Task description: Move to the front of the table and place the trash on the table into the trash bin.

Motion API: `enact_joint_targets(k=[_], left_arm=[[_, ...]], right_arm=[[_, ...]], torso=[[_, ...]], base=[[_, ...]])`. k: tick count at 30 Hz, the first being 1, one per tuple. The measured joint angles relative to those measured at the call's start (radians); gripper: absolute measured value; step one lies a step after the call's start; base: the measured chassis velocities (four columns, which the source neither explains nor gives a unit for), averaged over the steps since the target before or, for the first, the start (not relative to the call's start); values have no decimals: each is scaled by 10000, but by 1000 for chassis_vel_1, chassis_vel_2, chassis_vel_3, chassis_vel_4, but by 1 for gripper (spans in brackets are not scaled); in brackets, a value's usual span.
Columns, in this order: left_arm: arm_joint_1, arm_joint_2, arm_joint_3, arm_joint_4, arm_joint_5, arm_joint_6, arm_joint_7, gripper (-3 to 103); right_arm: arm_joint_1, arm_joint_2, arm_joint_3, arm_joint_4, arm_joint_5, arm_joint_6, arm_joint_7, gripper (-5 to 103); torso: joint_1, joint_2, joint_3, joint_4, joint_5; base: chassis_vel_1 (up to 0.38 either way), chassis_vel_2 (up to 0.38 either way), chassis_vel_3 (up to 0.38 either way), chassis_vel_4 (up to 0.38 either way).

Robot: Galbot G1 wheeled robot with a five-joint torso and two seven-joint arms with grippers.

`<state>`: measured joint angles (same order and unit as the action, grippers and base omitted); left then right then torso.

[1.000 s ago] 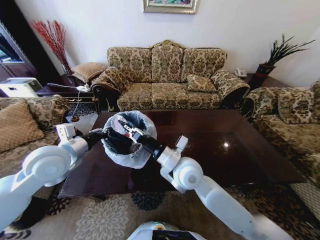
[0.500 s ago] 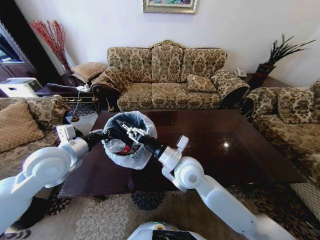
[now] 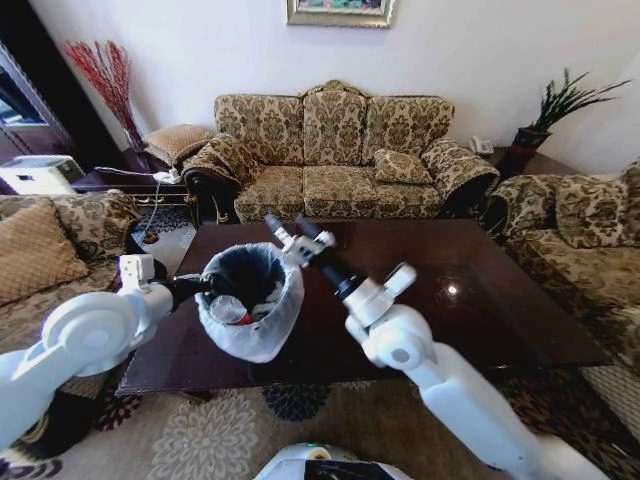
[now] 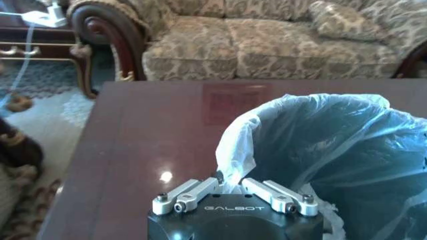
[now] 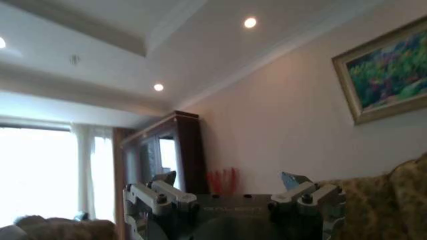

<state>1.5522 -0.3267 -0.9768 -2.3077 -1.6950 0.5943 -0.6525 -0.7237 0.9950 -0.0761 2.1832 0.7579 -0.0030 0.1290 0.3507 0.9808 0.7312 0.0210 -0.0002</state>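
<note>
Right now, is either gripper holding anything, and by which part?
The left gripper pinches the trash bin by its bag-covered rim. The right gripper, raised beyond the bin, is open and holds nothing.

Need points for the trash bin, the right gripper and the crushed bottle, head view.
trash bin (image 3: 242, 335), head view, on the bag over its front wall.
right gripper (image 3: 292, 232), head view, midway between its open fingertips, above the table.
crushed bottle (image 3: 232, 310), head view, on its clear body inside the bin.

- My left gripper (image 4: 230, 192) is stretched forward, fingers pinched together on a fold of liner.
- My right gripper (image 3: 292, 231) is raised, tilted upward, fingers spread apart and empty.
</note>
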Motion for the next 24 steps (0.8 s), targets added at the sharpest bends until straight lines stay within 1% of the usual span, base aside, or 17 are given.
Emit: enact_joint_targets(k=[1,2,3,4,6,7,10,11,14,15,16,17,19,21,22,23,24], left_arm=[[20,1,-74,39,-13,32,-48,0],[165,-70,-475,120,-30,96,-124,0],[165,-70,-475,120,-30,96,-124,0],[401,-158,-938,134,-63,148,-136,0],[1296,-359,-2225,87,-47,192,-23,0],[1296,-359,-2225,87,-47,192,-23,0],[2416,-747,-3495,-166,109,207,344,0],[2675,-948,-3770,-287,214,208,432,0],[2974,-1312,-4056,-507,423,206,544,0],[3093,-1686,-4125,-682,690,197,686,0],[3142,-2243,-4084,-906,1223,164,843,0],[3142,-2243,-4084,-906,1223,164,843,0],[3252,-3002,-3939,-1133,2026,92,1096,0],[3412,-3810,-3830,-1397,2924,-9,1362,0],[3463,-4058,-3829,-1495,3140,-33,1417,0],[3463,-4058,-3829,-1495,3140,-33,1417,0],[3574,-4457,-3837,-1708,3458,-62,1492,0]], right_arm=[[-208,-225,255,-122,-520,-54,0,100],[-887,-803,956,-169,-1269,-792,0,100],[-887,-803,956,-169,-1269,-792,0,100],[-1373,-1164,1450,-25,-1325,-1478,0,100],[-2426,-1974,2760,269,-748,-2632,-2,100],[-2426,-1974,2760,269,-748,-2632,-2,100],[-3409,-2605,4722,79,1452,-3689,-1,100],[-3705,-2690,5253,-99,1832,-3867,5,100],[-4152,-2760,5756,-208,2044,-3983,4,100],[-4492,-2727,5915,-253,1882,-3774,5,100],[-4855,-2511,5801,-252,1111,-2746,6,100],[-4855,-2511,5801,-252,1111,-2746,6,100],[-5272,-1964,5332,-84,-218,-1091,6,100],[-5963,-1202,5307,386,-1321,-155,3,100],[-6301,-936,5408,572,-1682,142,4,100],[-6301,-936,5408,572,-1682,142,4,100],[-6971,-503,5596,824,-2482,769,4,100]], torso=[[0,0,0,0,0],[2,0,0,-6,6],[2,0,0,-6,6],[2,-1,1,-7,6],[0,0,0,-8,9],[0,0,0,-8,9],[-4,2,-3,-4,-3],[-4,1,-3,-4,0],[-2,1,-2,-4,10],[-1,1,-1,-4,5],[0,1,-1,-6,-2],[0,1,-1,-6,-2],[-1,1,-2,-3,12],[-2,1,-2,7,-3],[-2,1,-2,6,-1],[-2,1,-2,6,-1],[-3,1,-2,-1,0]], base=[[0,0,0,0],[0,0,0,0],[0,0,0,0],[0,0,0,0],[0,0,0,0],[0,0,0,0],[0,0,0,0],[0,0,0,0],[0,0,0,0],[0,0,0,0],[0,0,0,0],[0,0,0,0],[0,0,0,0],[0,0,0,0],[0,0,0,0],[0,0,0,0],[0,0,0,0]])
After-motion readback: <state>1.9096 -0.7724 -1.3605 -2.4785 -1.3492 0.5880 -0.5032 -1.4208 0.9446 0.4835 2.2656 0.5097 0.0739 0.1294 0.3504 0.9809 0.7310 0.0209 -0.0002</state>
